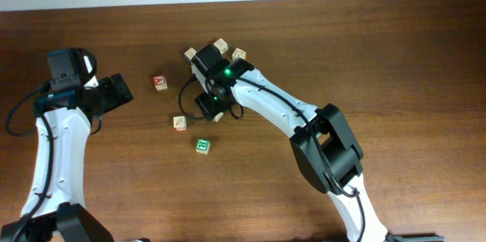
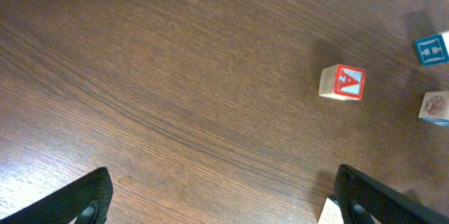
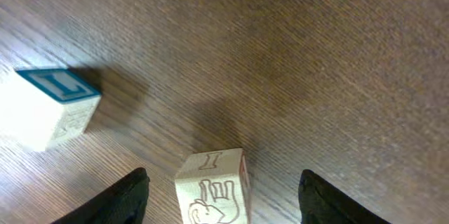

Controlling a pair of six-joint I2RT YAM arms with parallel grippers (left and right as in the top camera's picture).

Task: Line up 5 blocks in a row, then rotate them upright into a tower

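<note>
- Left tool (image 2: pixel 228 206), at 9 o'clock on the dark brown wooden surface (image 1: pixel 380 37): its jaws are spread wide, with nothing between them.
- Small wooden cube with a red "A" face (image 1: pixel 159 82): it sits at 3 o'clock from the left tool in the overhead view, apart from it.
- Small tan wooden cube with a faint drawing (image 1: pixel 179 123): it lies at 5 o'clock from the red-faced cube. A small wooden cube with a green "R" face (image 1: pixel 203 146) lies near it at its 5 o'clock, not touching.
- Right tool (image 3: pixel 224 192), near the middle of the surface: its jaws are partly spread, astride a small cream wooden cube with a line drawing and an "I" (image 3: pixel 212 189). Bare surface shows between this cube and each finger, so nothing is gripped.
- Pale wooden cube with a blue mark on top (image 3: pixel 49 108): it lies at 10 o'clock from the cream cube in the right wrist view, apart from it.
- Cluster of small pale wooden cubes (image 1: pixel 221 45): it sits at 12 o'clock from the right tool in the overhead view.
</note>
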